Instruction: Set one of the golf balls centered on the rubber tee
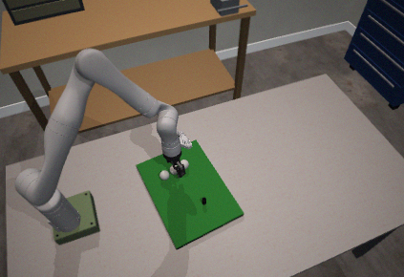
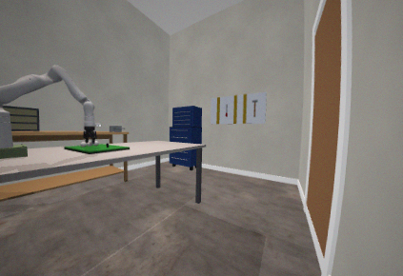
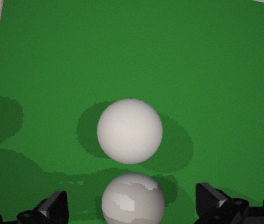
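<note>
Green mat (image 1: 204,224), open gripper (image 1: 178,170) seemingly straddling golf ball (image 3: 133,204)

Light even and moderately bright, coming from above; no glare anywhere. My arm (image 1: 95,86) throws soft, doubled grey shadows across the table (image 1: 314,158) and a darker patch on the green mat (image 1: 219,210). In the wrist view each golf ball (image 3: 130,131) casts overlapping dark shadows on the mat, and the mat's far edge bows, so the lens distorts there. All pictures soft and coarse. In the exterior view the door (image 2: 325,119) at right stretches wide.
</note>
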